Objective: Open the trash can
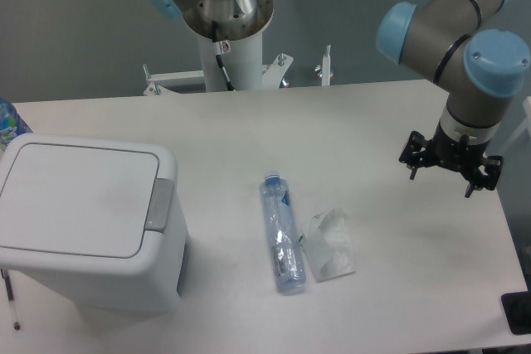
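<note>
The trash can [83, 221] is a large boxy white bin at the front left of the table. Its flat white lid [75, 196] lies shut, with the grey push-latch tab [159, 203] on its right edge. My gripper [444, 178] hangs from the arm at the far right, well away from the trash can. It points down over the table, its two black fingers stand apart, and it holds nothing.
A clear plastic bottle [280, 234] lies on its side mid-table, with a crumpled clear bag [329, 244] beside it. The arm's base post [228, 31] stands at the back. A blue-labelled bottle [8, 124] shows at the left edge. A black object [518, 312] sits at the front right corner.
</note>
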{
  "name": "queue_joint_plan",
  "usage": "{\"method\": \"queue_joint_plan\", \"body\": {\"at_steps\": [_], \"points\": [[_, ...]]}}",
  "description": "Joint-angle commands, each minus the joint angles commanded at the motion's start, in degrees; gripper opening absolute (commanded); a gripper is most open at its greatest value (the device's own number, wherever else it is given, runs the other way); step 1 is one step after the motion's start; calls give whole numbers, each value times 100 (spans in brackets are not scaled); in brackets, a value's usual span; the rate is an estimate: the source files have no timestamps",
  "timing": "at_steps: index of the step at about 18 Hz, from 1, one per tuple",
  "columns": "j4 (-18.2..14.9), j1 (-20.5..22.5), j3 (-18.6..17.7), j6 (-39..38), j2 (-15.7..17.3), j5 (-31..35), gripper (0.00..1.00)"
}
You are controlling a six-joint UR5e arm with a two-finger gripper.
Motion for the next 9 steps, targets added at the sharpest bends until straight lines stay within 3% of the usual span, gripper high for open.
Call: {"method": "queue_joint_plan", "body": {"at_steps": [9], "points": [[0, -9, 0, 9, 0, -35, 100]]}}
